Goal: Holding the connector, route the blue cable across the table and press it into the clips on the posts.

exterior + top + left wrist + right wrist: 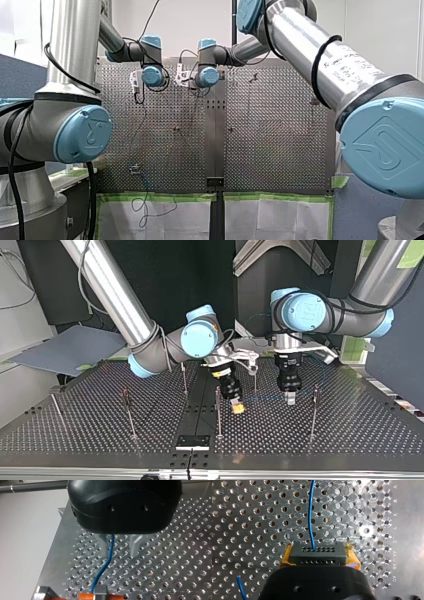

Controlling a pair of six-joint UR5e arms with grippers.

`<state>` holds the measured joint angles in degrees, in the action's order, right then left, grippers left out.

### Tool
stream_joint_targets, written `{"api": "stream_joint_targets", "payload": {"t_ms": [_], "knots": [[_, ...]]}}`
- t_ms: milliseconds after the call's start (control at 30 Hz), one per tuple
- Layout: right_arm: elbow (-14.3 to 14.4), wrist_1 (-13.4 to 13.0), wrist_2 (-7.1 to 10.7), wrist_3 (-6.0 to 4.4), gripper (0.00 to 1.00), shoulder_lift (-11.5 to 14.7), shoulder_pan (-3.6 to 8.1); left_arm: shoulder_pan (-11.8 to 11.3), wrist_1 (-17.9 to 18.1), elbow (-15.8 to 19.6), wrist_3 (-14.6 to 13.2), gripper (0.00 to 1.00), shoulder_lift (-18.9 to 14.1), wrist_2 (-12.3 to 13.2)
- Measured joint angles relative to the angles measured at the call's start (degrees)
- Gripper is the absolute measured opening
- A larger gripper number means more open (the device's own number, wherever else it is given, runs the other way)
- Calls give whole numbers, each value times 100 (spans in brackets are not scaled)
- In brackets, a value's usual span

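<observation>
Clamping the black rectangular connector (317, 553) in yellow pads (285, 558) down at the perforated metal table (249, 520), my right gripper (319, 554) looks to be starting the routing, thin blue cable (310, 517) trailing from the connector between the open fingers (135, 547) of my left gripper (119, 547), and next, probably, comes the slim metal post (218, 410) nearest the connector.

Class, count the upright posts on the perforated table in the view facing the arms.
6. Post at far left, another left of centre, two near the middle, one right of middle, one far right. My arms may hide more.
</observation>
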<state>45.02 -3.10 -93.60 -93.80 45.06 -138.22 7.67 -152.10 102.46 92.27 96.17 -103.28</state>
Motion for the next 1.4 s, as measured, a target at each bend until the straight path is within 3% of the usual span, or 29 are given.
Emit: {"api": "stream_joint_targets", "payload": {"t_ms": [433,900,1133,1400], "knots": [[70,11,3,19,0,0,-15,7,-108,185,118,0,1,-103],[665,44,-3,60,0,3,16,18,350,831,76,0,-1,-171],[892,183,-4,176,0,11,18,20,512,1200,93,0,22,-194],[1176,304,-80,339,0,180,1,47,721,1630,76,0,314,-125]]}}
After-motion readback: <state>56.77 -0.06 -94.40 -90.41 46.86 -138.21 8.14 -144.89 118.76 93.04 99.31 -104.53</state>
